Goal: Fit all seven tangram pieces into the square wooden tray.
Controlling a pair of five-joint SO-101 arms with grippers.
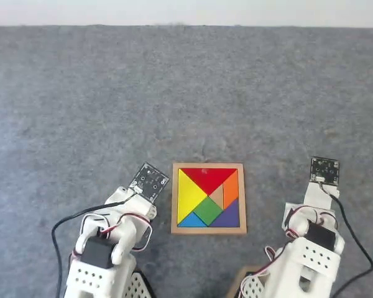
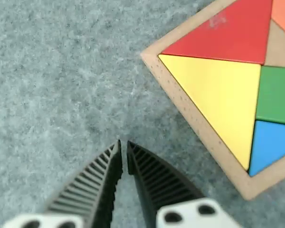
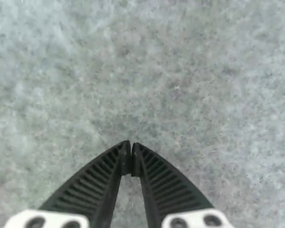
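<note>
Tray is sitting on the grey mat, a bit toward 6 o'clock from the middle of the high view, and six of the seven pieces are lying flat inside it with one small gap I can see.

Going round the tray like a clock:
- red triangle at 12
- orange slanted piece at 3
- purple triangle at 5
- small blue triangle at 7
- big yellow triangle at 9
- green square just off the middle toward 6
- little empty triangular slot of bare wood touching it on the 1 o'clock side

The left arm is parked at about 8 o'clock from the tray, close to it but not touching. The right arm is out at 4 o'clock, further away.

The left gripper is clenched with nothing in it, tips pretty much together, over bare mat. The tray corner where yellow and red meet is close by, but there's clear mat between it and the tips.

Right gripper is the same deal, pinched closed and holding nothing, with plain mat under it.
</note>
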